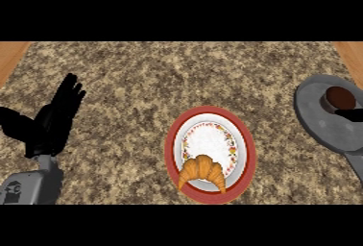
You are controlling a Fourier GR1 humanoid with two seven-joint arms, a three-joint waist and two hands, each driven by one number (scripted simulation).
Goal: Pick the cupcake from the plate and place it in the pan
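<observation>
Cupcake: a brown round sits inside the grey pan, far to the right of the plate and a little beyond it, so it is not on the plate at all.

The left robot hand shows well to the left of the plate, spread and upright with its fingers up, holding nothing and resting. Of the two sides it is much the farther from the cupcake, with the whole plate between them. A dark shape lies across the pan at the picture's right edge, just on the near side of the cupcake. It may be part of the right robot hand, but I cannot tell, nor whether it is spread or closed.

The plate itself, red-rimmed with a flowered band, carries only a croissant lying crosswise at its near edge. The pan's handle runs from the bowl toward the near right, away from the plate. The cupcake is round, with no long axis to align to.

By my reading the placing looks done, and only a withdrawal to the right is left. No brand, label or writing can be read on anything on the speckled counter.
</observation>
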